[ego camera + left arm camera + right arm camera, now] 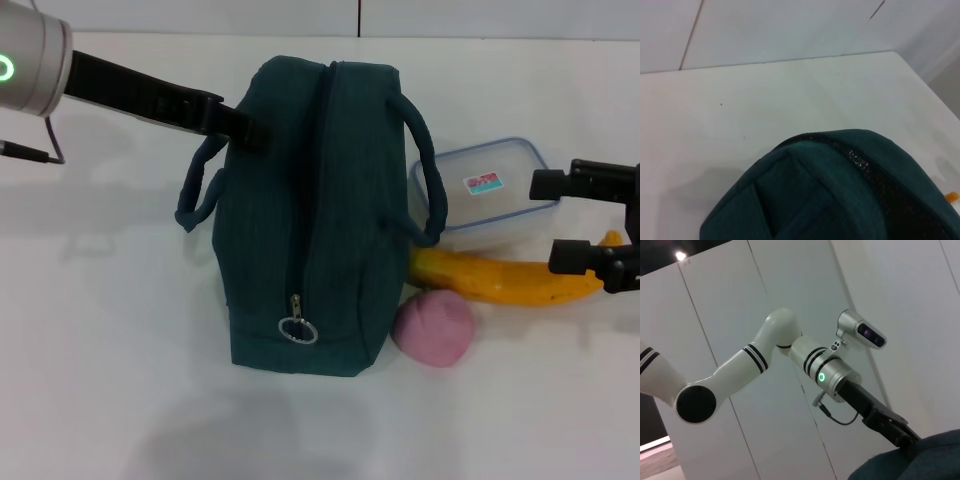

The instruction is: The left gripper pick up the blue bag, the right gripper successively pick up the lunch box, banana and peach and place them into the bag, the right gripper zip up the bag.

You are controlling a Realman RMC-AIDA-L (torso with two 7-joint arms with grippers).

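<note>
The left gripper point(240, 127) reaches in from the far left, and its tip meets the far left flank of the blue bag point(305, 220), next to the left handle point(198, 190). The fingers themselves merge with the dark fabric, so I cannot tell whether they are released or clenched on it. From the right wrist view the same left gripper point(900, 432) ends at the edge of the bag point(910, 460), and the contact is again hidden. The left wrist view shows only one rounded end of the bag point(840, 195) with a strip of black zipper along it; no fingers appear there.

The bag stands on the white surface point(100, 330), a soft, ribbed textile body, teal rather than pure blue. Its zipper runs down the middle to a metal ring pull point(297, 330) at the near end; I cannot tell whether the zipper is closed.

The right gripper point(590, 222) is cut off by the right edge; its black fingers are spread apart and hold nothing, one over the lunch box point(485, 192), the other over the banana point(510, 280). The lunch box is clear plastic with a blue-rimmed lid and a small label, partly behind the right handle point(425, 160). The yellow banana lies just in front of it, its inner end hidden behind the bag. The round, matte pink peach point(434, 330) rests against the bag's near right corner.
</note>
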